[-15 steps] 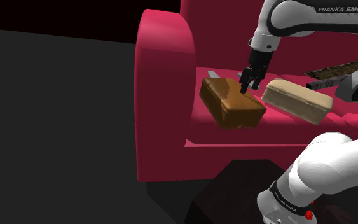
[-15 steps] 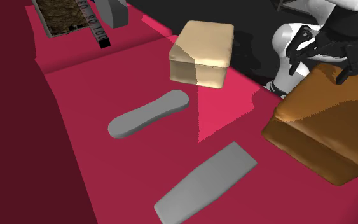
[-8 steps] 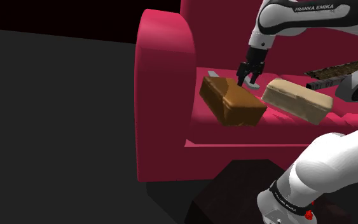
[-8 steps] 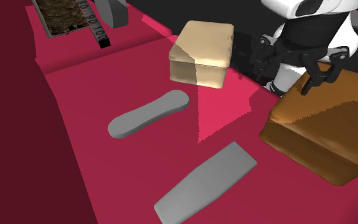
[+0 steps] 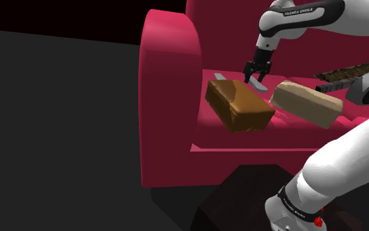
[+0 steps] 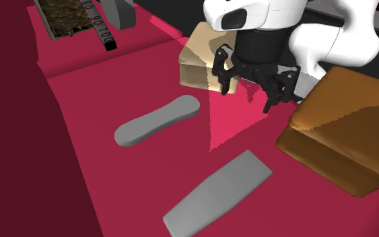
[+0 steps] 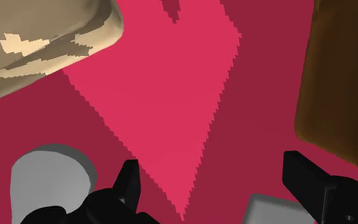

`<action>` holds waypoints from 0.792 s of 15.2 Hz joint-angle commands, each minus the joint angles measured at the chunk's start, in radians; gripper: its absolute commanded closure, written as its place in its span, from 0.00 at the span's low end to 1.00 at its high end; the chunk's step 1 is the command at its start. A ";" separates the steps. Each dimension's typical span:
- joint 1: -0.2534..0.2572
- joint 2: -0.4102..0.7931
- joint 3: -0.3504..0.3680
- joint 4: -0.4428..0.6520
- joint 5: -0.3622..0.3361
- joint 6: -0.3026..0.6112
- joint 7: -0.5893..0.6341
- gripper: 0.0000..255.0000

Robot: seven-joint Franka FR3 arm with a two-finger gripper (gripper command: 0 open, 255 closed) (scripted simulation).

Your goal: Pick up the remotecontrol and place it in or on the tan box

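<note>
Nearest you, low in the second exterior view, lay a flat grey slab (image 6: 218, 192). Beyond it, on the red sofa seat (image 6: 114, 175), the round-ended grey remotecontrol (image 6: 157, 121), as I judged it, stretched lower left to upper right. Your jaws hung spread and empty to its right, before the tan box (image 6: 194, 60). On the arm (image 5: 297, 12), in the shoulder view, you could read FRANKA EMIKA.

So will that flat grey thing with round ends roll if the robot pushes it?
Probably not: the rounded grey thing lies flat on the red seat, so it would likely slide. It looks thin and stiff, so probably light.
</note>
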 commanded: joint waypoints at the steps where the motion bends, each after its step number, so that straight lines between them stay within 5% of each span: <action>1: -0.014 0.065 -0.026 0.051 0.012 0.022 -0.015 0.00; 12: -0.132 0.424 -0.137 0.418 0.162 0.023 -0.103 0.00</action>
